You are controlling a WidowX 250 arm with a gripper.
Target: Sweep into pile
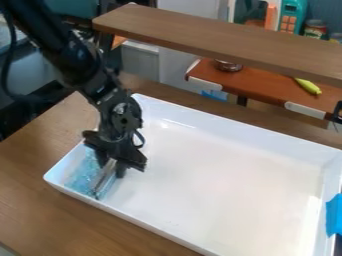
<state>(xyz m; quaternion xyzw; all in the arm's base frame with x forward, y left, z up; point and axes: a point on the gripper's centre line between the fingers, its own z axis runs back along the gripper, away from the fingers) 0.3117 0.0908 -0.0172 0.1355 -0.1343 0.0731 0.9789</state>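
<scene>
The black gripper (112, 167) hangs low over the left end of the white tray (220, 182), shut on a narrow, silvery sweeping tool (102, 181). This tool slants down toward the tray's near left wall, its lower end close to the tray floor. Light-blue granules (83, 174) lie in a patch along the left wall, mostly on the left side of the tool. The arm and gripper cover part of the tray's left wall.
Raised walls surround the tray, and blue tape (334, 215) is on its right wall. A wooden shelf board (220, 40) crosses above the far side. Behind are a red-brown surface (257, 85) and a yellow-green toy (308, 86).
</scene>
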